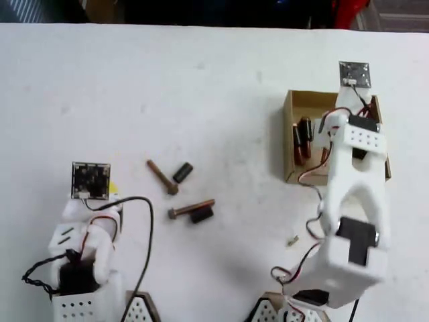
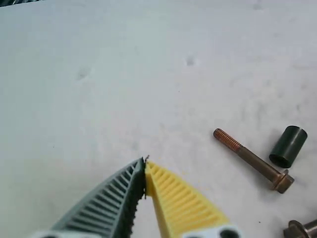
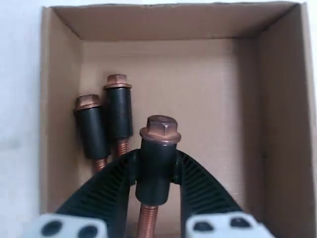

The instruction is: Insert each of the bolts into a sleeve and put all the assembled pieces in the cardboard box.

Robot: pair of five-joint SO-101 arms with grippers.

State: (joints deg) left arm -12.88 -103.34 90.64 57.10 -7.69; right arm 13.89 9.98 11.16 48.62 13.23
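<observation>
Bolts (image 1: 163, 178) are lying loose near the closed, empty left jaws: one just beside a sleeve (image 1: 182, 172), a second bolt (image 1: 191, 208) touching another sleeve (image 1: 201, 215). Right jaws are gripping an assembled piece (image 3: 156, 158) by its sleeve over the cardboard box (image 3: 277, 99), above two finished pieces (image 3: 91, 131). With only the sleeve being clamped, its bolt could be slipping out. White desk (image 1: 221, 87) is extending back to a dark room (image 1: 201, 10).

The left arm (image 1: 84, 261) sits folded at the bench's near left corner. Its hand (image 2: 145, 166) has its grey and yellow fingers (image 2: 183, 203) pressed together, holding nothing. The right arm (image 1: 355, 201) stretches from the near edge up the right side, its hand (image 3: 155, 163) clamped around a sleeved bolt (image 3: 158, 131).
</observation>
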